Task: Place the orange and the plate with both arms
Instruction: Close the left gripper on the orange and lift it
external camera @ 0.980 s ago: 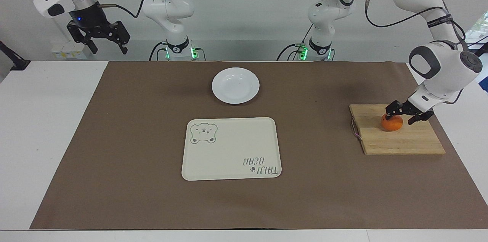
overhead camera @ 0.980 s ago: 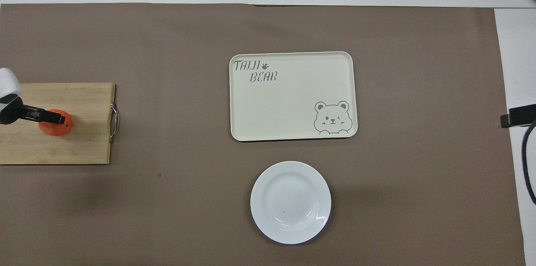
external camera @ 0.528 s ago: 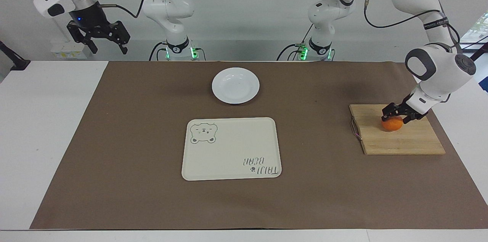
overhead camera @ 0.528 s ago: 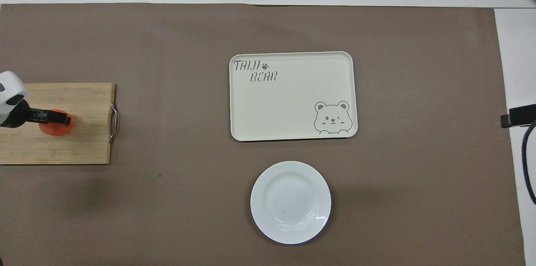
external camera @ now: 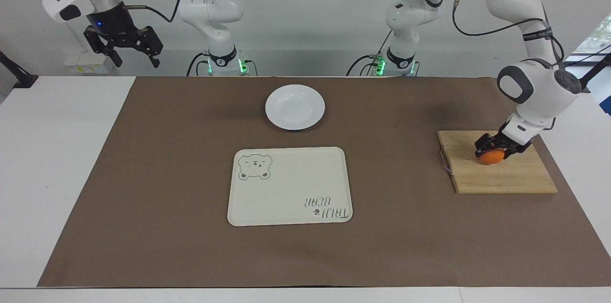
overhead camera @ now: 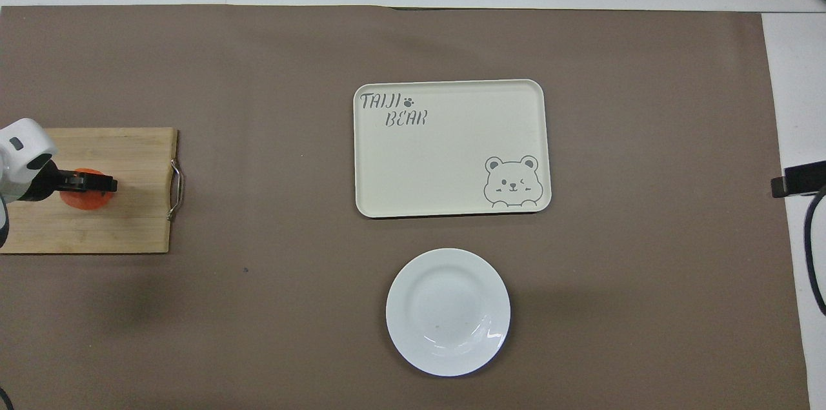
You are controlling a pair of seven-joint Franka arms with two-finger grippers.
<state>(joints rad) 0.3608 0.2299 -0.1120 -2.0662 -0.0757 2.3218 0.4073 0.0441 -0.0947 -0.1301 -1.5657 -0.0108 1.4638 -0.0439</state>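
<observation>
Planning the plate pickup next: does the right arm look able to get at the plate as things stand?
Probably yes. The plate lies bare on the brown mat, with nothing on it or crowding it; the tray sits apart. The right end effector waits raised over its own end of the table.

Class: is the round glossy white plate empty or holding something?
Empty. The round glossy white plate shows only bare white surface; the small orange fruit sits elsewhere.
</observation>
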